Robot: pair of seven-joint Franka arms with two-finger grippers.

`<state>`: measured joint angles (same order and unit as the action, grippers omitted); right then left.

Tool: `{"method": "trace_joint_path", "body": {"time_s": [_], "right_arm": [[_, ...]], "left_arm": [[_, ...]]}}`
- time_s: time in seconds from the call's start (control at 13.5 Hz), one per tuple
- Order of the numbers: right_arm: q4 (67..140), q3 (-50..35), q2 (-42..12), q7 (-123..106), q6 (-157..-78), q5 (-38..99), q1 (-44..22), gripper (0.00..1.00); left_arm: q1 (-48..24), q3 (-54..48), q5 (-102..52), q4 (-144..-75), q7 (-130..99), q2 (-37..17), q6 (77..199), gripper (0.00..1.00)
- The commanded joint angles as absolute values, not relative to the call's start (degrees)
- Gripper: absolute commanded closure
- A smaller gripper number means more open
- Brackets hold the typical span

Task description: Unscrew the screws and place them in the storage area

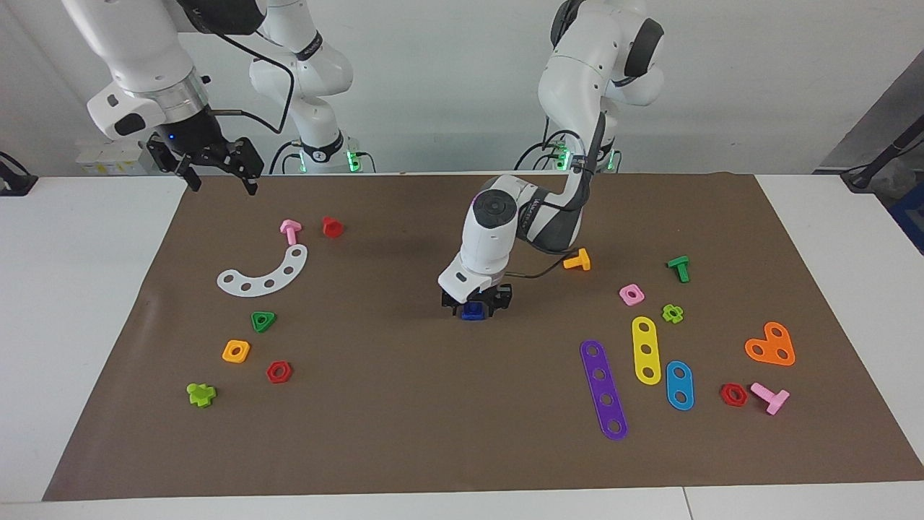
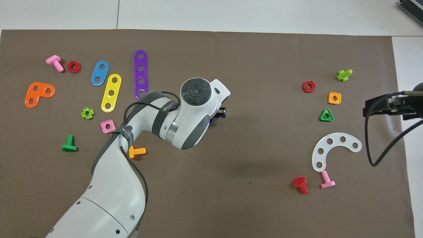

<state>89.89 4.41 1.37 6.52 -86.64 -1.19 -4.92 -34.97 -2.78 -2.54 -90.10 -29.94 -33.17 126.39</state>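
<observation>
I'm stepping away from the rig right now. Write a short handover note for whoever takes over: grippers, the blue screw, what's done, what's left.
Left gripper: down at the middle of the brown mat, its fingers on either side of the blue screw. Whether they are clamped on it is not clear.
Right gripper: open, waiting in the air over the mat's edge at the right arm's end, holding nothing.
Blue screw: on the mat, mostly hidden under the left gripper; the overhead view shows only a sliver of blue.
Done: left arm has reached the screw.
Left: unscrewing it, if a nut is on it, and moving it to storage; no marked storage area shows.
</observation>
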Motion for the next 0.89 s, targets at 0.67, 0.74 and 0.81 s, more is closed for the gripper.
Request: {"method": "trace_joint_path", "body": {"time_s": [0.67,0.74,0.81], "right_arm": [[91.1,4.2,2.5,5.4,-86.7,-0.4,-4.5,0.0],[91.1,4.2,2.5,5.4,-86.7,-0.4,-4.5,0.0],[91.1,4.2,2.5,5.4,-86.7,-0.4,-4.5,0.0]], "left_arm": [[-35.9,-1.8,0.0,-90.5,-29.3,-32.8,124.2,0.34],[-35.9,-1.8,0.0,-90.5,-29.3,-32.8,124.2,0.35],[-35.9,-1.8,0.0,-90.4,-29.2,-32.8,124.1,0.37]]}}
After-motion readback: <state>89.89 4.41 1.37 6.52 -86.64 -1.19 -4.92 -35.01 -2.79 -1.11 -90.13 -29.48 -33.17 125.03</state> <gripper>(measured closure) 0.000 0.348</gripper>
